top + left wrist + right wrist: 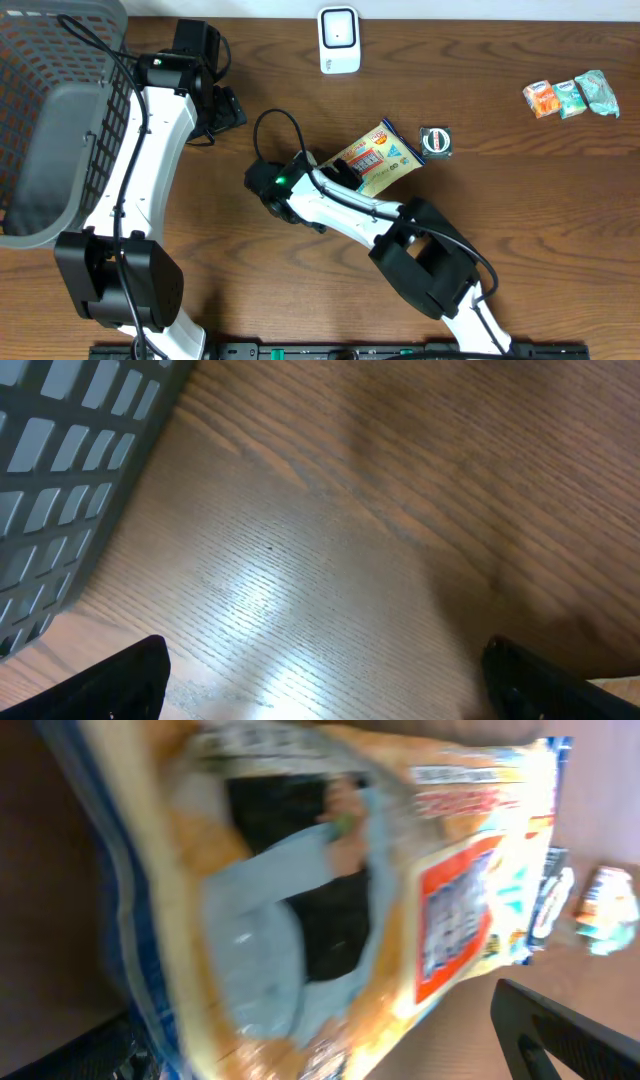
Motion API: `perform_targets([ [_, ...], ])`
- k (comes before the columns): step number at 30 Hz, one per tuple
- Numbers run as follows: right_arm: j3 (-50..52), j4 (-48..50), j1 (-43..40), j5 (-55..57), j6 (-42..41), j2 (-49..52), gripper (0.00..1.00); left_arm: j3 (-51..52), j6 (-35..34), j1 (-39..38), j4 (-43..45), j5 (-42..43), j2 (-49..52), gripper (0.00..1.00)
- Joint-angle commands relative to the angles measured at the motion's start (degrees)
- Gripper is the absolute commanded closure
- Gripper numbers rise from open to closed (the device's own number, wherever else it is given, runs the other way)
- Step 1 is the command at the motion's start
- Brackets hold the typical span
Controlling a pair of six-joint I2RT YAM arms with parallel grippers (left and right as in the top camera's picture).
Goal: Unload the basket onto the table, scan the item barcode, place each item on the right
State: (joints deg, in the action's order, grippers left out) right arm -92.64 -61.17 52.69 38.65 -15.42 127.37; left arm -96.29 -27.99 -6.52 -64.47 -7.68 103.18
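The yellow snack packet (383,158) lies flat on the wooden surface (520,220), below the white scanner (339,40). The right hand (343,172) hovers at its edge, fingers spread wide, presumably lining up a pickup. The left hand (222,108), also spread, sits over bare wood beside the grey basket (40,60), which looks empty.

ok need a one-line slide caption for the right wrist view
Right wrist view: open right gripper hovering close over a yellow snack packet lying on the wooden table.
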Motion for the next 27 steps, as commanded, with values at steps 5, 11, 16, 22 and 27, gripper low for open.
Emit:
perform_targets([
  [5, 0.57, 3.87, -5.4, -3.19, -1.66, 5.44, 0.26, -0.2, 0.98, 0.2, -0.2, -0.72, -0.28, 0.02],
  [11, 0.04, 6.54, -10.12, -14.03, 5.03, 5.38, 0.88, -0.2, 0.98, 0.2, -0.2, -0.72, -0.28, 0.02],
  [16, -5.64, 0.52, -12.61, -14.91, 5.03, 2.78, 0.99, -0.2, 0.98, 0.2, -0.2, -0.72, -0.28, 0.02],
  [22, -13.42, -2.12, -15.37, -31.67, 10.36, -5.95, 0.99, -0.2, 0.98, 0.2, -0.2, -0.72, -0.28, 0.02],
  [27, -14.71, -2.03, -18.88, -55.34, 14.36, -15.21, 0.99, -0.2, 0.98, 0.2, -0.2, -0.72, -0.28, 0.02],
])
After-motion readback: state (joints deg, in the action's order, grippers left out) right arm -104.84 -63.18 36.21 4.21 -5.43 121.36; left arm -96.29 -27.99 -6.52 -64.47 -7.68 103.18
